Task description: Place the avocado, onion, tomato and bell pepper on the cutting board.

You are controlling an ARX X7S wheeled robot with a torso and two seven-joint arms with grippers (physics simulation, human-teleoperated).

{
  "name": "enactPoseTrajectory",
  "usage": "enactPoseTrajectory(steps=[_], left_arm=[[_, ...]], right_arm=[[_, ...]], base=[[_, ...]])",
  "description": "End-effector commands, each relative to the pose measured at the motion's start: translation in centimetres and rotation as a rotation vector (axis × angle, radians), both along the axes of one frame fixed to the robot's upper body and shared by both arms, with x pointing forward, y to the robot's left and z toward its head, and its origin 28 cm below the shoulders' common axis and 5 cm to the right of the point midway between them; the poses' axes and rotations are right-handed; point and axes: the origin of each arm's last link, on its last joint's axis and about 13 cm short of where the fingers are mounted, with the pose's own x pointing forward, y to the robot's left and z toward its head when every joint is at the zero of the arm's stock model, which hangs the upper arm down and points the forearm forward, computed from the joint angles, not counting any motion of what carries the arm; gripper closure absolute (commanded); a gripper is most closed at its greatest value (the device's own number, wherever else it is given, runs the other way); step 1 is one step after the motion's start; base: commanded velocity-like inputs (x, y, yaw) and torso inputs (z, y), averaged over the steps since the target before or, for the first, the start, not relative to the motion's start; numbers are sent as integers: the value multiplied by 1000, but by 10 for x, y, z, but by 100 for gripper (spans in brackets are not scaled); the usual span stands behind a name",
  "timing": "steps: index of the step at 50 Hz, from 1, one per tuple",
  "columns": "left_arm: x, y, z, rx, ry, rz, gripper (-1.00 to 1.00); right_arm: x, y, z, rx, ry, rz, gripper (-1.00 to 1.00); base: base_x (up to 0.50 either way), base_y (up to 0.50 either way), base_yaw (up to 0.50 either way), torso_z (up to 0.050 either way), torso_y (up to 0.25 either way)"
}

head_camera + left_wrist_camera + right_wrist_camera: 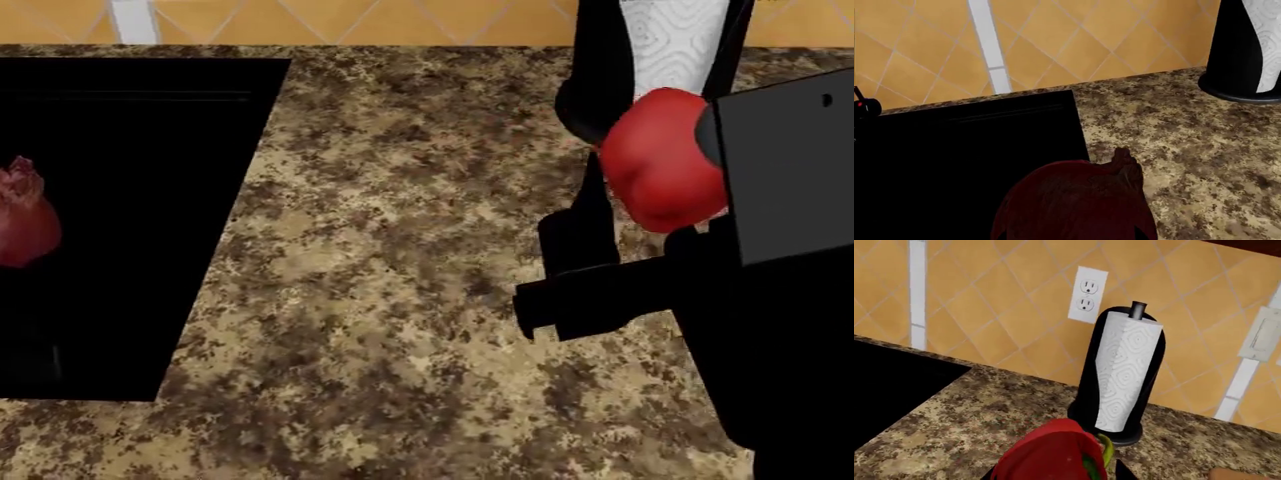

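Over the worktop (400,260) near its back edge, your right gripper (694,215) is clamped on the bell pepper (661,170); left one's (1074,235) got the onion (1074,200).

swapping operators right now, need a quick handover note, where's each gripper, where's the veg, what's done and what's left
Left gripper: shut on the onion, held over the edge of the black cooktop.
Right gripper: shut on the bell pepper, held above the granite counter in front of the paper towel holder.
Cutting board: only a corner in view, at the right wrist camera's bottom-right edge. Avocado and tomato: not in view.
Done: nothing visibly on the board.
Left: reach the board and set down all four.
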Motion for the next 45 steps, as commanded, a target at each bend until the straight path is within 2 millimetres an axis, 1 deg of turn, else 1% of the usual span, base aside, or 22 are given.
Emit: enactPoseTrajectory(steps=[1,14,45], left_arm=[[2,-1,4,-38,-20,-21,100],[2,-1,4,-38,-22,-23,100],[2,-3,4,-41,-28,-30,100]], right_arm=[[2,0,6,10,-33,16,100],[-2,-2,7,7,-38,-3,100],[-3,-4,5,9,-37,-20,100]], base=[[0,-500,0,0,0],[0,-500,0,0,0],[-1,-500,0,0,0]])
